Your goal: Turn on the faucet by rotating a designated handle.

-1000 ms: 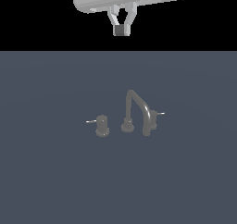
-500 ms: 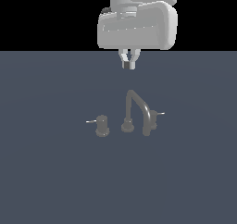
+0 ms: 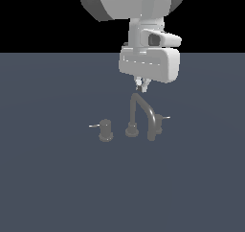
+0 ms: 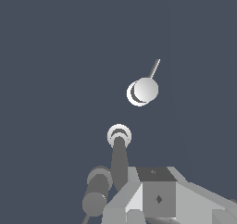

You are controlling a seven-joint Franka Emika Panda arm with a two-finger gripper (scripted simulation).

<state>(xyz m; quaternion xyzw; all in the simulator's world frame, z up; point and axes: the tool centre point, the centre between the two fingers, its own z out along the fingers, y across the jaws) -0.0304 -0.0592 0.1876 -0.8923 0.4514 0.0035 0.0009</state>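
handle (image 3: 158, 125) untouched, below fingers, beside faucet (image 3: 141, 116); gripper (image 3: 142, 86) on approach, finger spread unclear; next: descend, push pin round.

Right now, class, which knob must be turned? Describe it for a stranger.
Find the tall arched spout of the faucet. The handle is the short knob on the exterior view's right of it. Its thin pale pin points right; the other knob's points left.

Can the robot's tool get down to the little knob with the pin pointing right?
Probably yes. The tool hangs above the spout, and the knob stands just beside it with open space above. The tall spout is close, so the tool must come down beside it.
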